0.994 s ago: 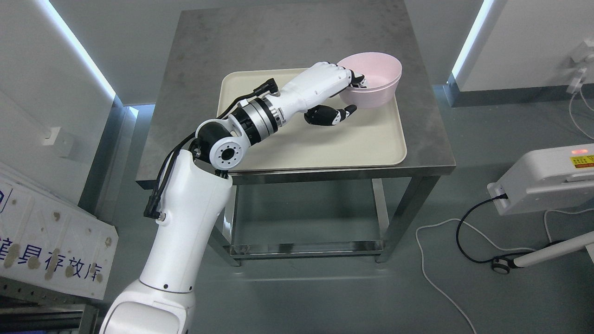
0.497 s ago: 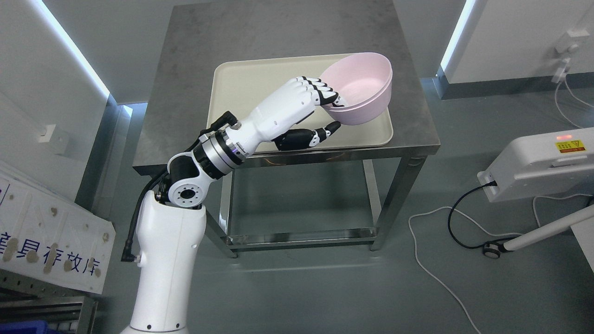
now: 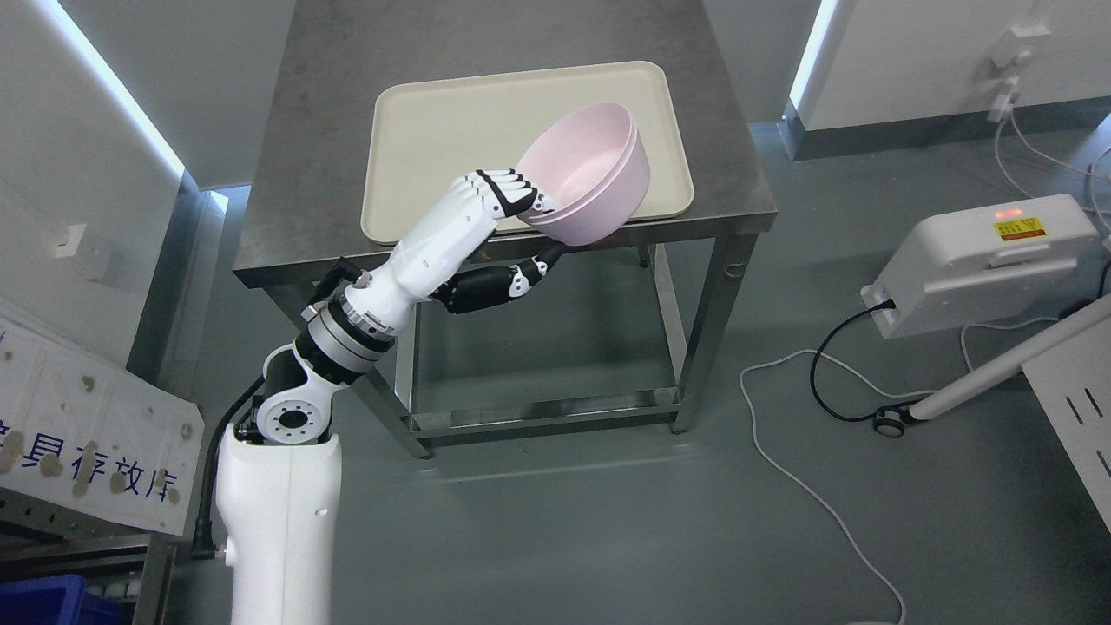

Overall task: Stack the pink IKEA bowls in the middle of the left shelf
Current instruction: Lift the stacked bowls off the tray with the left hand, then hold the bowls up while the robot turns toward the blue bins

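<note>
Head view: left hand (image 3: 512, 227) grips smooth round pink bowls (image 3: 586, 184), tilted, above tray (image 3: 434, 139).

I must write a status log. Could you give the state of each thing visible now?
Pink bowls: two nested, tilted, lifted off the tray.
Left hand: shut on the bowls' rim, fingers inside, thumb underneath.
Tray: flat on the table, nothing on it.
Table: standing, carries the tray.
White device: red light on, cable plugged in.

1. Steel table (image 3: 304, 217), with cream tray (image 3: 434, 148) resting on top.
2. White device (image 3: 972, 269) on floor at right, red light lit.
3. Black cable (image 3: 820, 373) plugged into it.
4. White cable (image 3: 807, 495) trailing across floor.
</note>
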Robot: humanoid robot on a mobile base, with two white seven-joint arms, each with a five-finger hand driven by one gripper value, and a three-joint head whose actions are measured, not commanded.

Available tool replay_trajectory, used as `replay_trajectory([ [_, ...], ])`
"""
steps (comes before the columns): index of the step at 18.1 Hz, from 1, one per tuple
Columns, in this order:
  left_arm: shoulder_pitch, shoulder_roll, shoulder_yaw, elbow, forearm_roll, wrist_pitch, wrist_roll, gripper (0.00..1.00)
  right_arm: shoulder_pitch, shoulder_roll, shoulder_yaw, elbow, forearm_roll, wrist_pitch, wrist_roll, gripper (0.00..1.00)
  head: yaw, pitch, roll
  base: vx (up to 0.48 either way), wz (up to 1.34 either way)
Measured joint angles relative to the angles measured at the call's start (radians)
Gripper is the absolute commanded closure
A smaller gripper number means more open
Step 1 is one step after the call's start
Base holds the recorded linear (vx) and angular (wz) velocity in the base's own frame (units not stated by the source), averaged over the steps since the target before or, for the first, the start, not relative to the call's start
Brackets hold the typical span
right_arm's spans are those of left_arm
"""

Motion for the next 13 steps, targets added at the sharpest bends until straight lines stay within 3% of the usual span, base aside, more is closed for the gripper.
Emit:
replay_trajectory([
  [13, 0.061, 0.0, 0.081, -0.036, 0.036, 0.0, -0.003, 0.88, 0.0, 0.0, 0.0, 0.0, 0.0, 0.0, 0.0, 0.0, 0.0, 0.0, 0.0, -0.286, 0.01],
])
